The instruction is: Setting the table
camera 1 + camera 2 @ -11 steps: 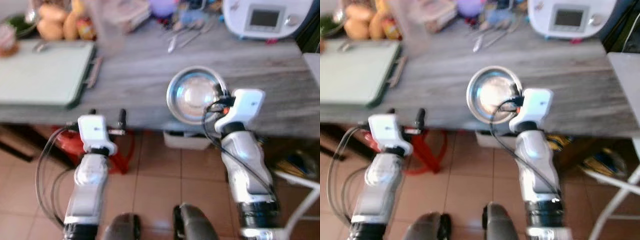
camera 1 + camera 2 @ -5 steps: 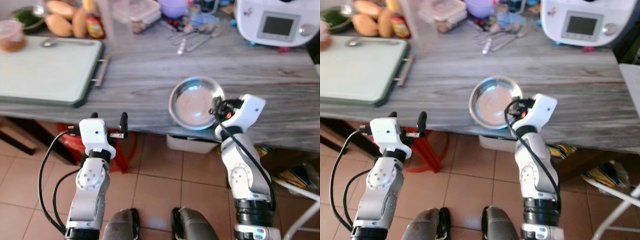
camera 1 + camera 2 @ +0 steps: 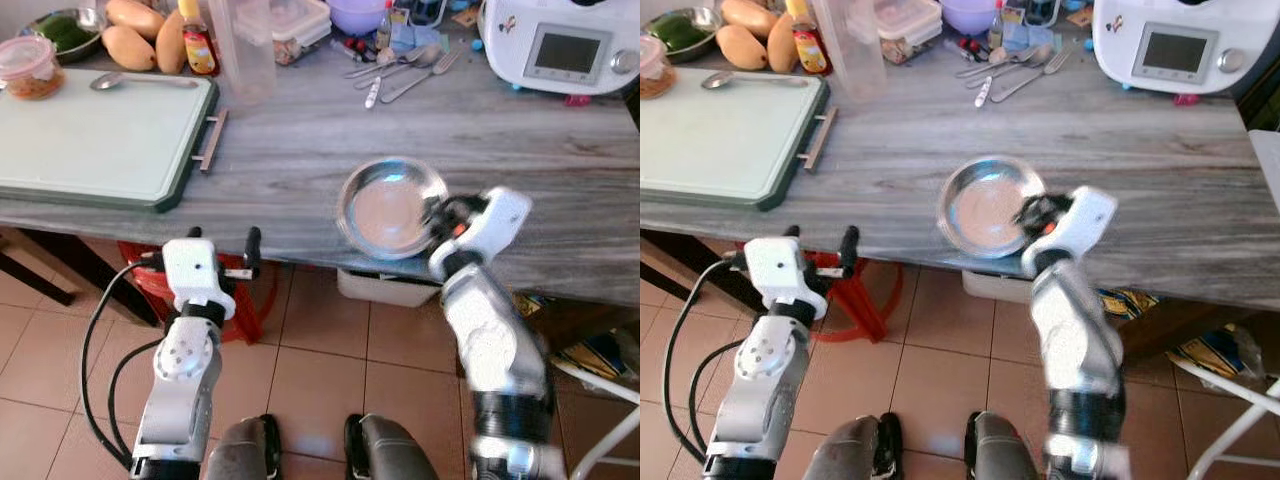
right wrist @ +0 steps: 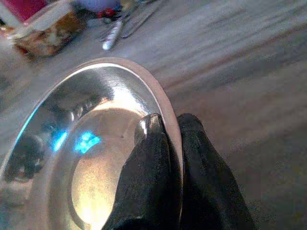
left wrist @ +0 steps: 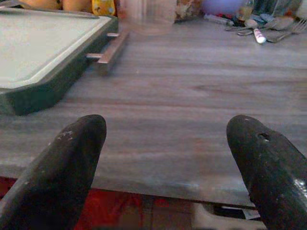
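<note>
A round steel plate (image 3: 388,208) lies near the front edge of the grey wooden table (image 3: 300,150). My right gripper (image 3: 435,215) is shut on the plate's right rim; in the right wrist view one finger (image 4: 148,167) lies inside the rim and the other finger (image 4: 204,172) outside it. My left gripper (image 3: 215,238) is open just in front of the table edge, below a bare stretch of tabletop, with both fingers (image 5: 62,167) spread wide and nothing between them. Several forks and spoons (image 3: 400,75) lie at the back of the table.
A green cutting board (image 3: 95,135) with a spoon (image 3: 115,80) covers the table's left. Mangoes (image 3: 135,35), a sauce bottle (image 3: 198,45), a clear jug (image 3: 245,50) and food boxes (image 3: 290,20) stand behind it. A white kitchen machine (image 3: 560,45) sits back right. A red stool (image 3: 150,290) stands under the table.
The camera has pulled back and tilted, showing more of the table's far side. My right gripper stays shut on the plate's rim; the right arm is blurred with motion. The left arm has hardly moved.
</note>
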### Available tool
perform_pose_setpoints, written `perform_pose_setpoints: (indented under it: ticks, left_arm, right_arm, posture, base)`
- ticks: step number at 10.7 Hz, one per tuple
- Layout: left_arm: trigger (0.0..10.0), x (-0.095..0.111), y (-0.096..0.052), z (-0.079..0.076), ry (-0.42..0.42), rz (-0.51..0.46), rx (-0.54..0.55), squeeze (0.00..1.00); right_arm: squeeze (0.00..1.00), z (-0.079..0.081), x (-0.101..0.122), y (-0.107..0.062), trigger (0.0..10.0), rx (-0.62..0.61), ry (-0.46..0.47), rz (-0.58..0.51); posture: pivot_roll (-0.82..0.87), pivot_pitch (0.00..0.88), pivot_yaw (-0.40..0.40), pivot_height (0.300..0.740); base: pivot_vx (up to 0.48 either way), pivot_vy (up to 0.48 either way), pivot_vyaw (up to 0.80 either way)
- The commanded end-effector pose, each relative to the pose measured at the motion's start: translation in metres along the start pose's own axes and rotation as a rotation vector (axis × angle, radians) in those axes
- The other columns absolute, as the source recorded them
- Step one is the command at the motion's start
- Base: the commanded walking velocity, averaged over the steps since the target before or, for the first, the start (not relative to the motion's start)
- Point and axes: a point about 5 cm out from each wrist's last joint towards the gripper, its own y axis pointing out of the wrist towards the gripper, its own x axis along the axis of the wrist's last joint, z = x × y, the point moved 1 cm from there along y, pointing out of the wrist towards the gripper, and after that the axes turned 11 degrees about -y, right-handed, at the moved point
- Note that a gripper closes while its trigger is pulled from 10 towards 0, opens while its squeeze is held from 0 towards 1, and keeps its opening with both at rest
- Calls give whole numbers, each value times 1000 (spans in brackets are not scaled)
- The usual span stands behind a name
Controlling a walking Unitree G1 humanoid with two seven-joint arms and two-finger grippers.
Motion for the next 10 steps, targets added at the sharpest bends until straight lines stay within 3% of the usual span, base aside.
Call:
perform_pose_setpoints:
  ticks: [1, 4, 5, 7, 10]
  left_arm:
    - [10000, 1, -2, -1, -5, 5, -7, 0]
    - [10000, 3, -2, -1, -4, 4, -8, 0]
    - [10000, 3, -2, -1, -4, 5, -9, 0]
    - [10000, 3, -2, -3, -10, 8, -15, 0]
    - [10000, 0, -2, -6, -22, 15, -28, 0]
  right_arm:
    - [0, -3, -8, 4, 10000, -26, -9, 60]
    - [0, 1, -16, 13, 10000, -40, -10, 162]
    - [980, -1, -22, 12, 10000, -48, -18, 195]
    - [1000, -4, -23, 11, 10000, -56, -7, 205]
    - [1000, -3, -9, 9, 10000, -14, -62, 108]
  posture:
    - [-30, 203, 16, 740]
    - [-22, 206, 15, 740]
    - [-23, 210, 13, 740]
    - [-31, 209, 11, 740]
    - [-31, 198, 6, 740]
  base:
    - [0, 0, 0]
    - [0, 0, 0]
    - [0, 0, 0]
    - [0, 0, 0]
    - [0, 0, 0]
